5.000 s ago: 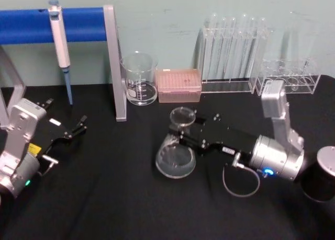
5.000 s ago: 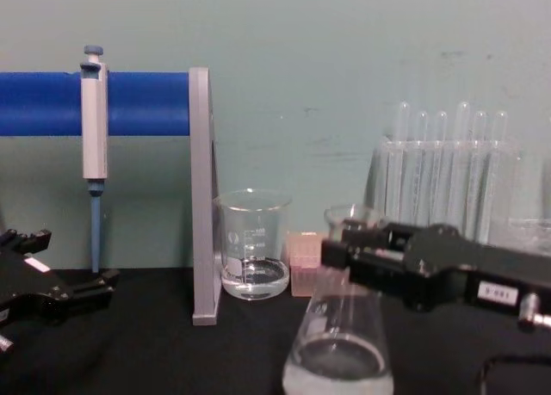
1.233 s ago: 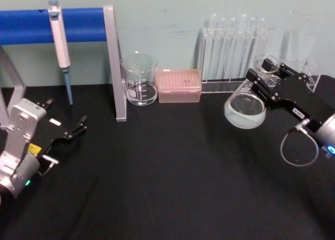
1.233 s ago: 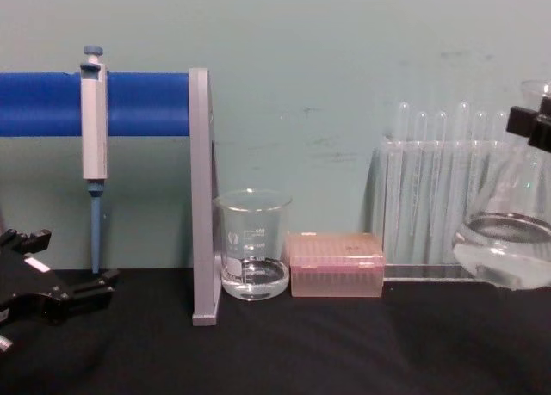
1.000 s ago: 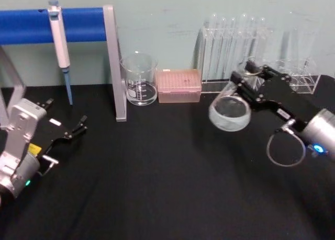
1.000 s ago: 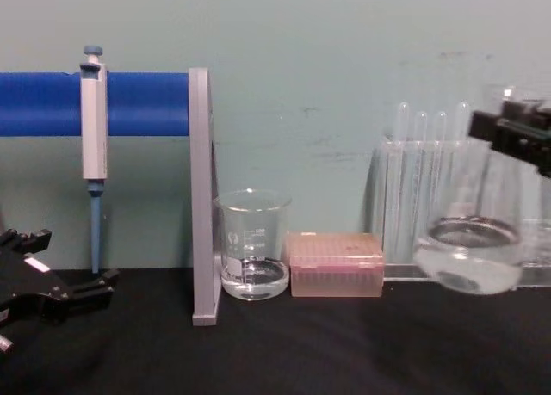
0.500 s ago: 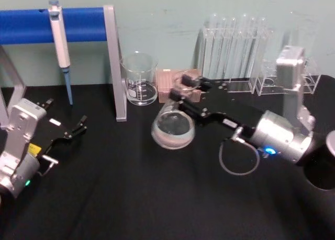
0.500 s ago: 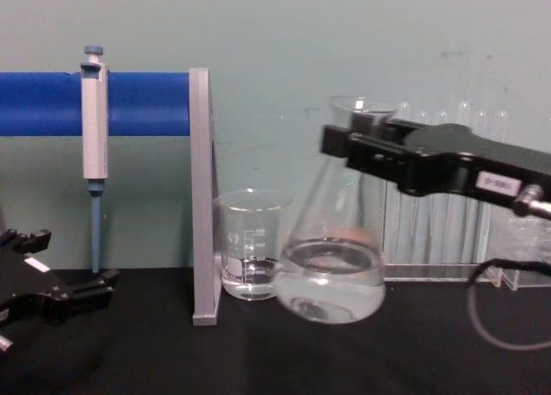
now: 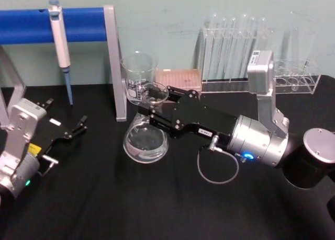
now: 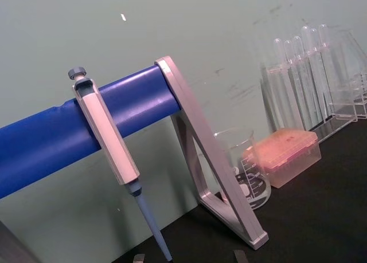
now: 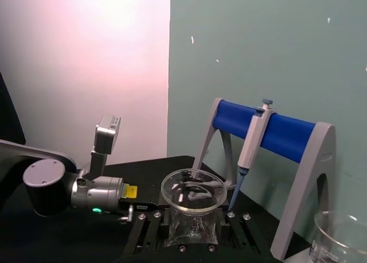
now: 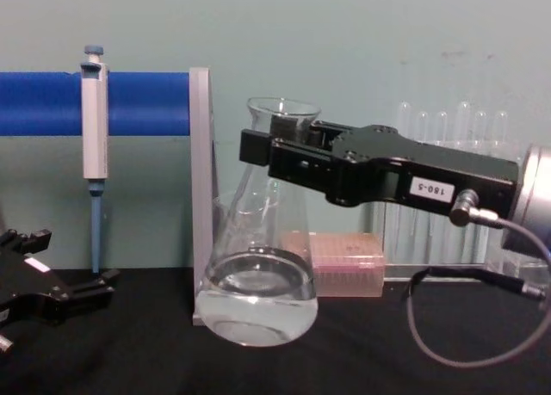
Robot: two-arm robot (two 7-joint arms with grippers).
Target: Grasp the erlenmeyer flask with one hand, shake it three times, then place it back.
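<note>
The right gripper [image 9: 157, 112] reaches in from the right side of the table [image 9: 131, 203] with its fingers clamped on the narrow neck of the flask [image 9: 146, 133], just below the flared rim. The flask is held over the middle of the table, somewhat toward the back edge. It is tilted, its rim leaning to the right and its wide base swung to the left. In the chest view the flask [image 12: 256, 283] has clear liquid pooled in its base, and that base hangs well clear of the black surface. The right gripper [image 12: 277, 151] there carries a white label on its black body. From the right wrist view the flask [image 11: 192, 192] shows mouth-on between the gripper's black fingers [image 11: 150, 227]. Right behind the flask, near the back edge, stands a beaker [image 9: 139, 72], with a pink box [image 9: 180, 79] beside it and test tubes [image 9: 230, 44] farther right. A pipette [image 9: 60, 38] hangs on a blue bar [image 9: 26, 24] at the back left corner. The left gripper [image 9: 73, 130] rests near the left edge, fingers spread apart and holding nothing.
</note>
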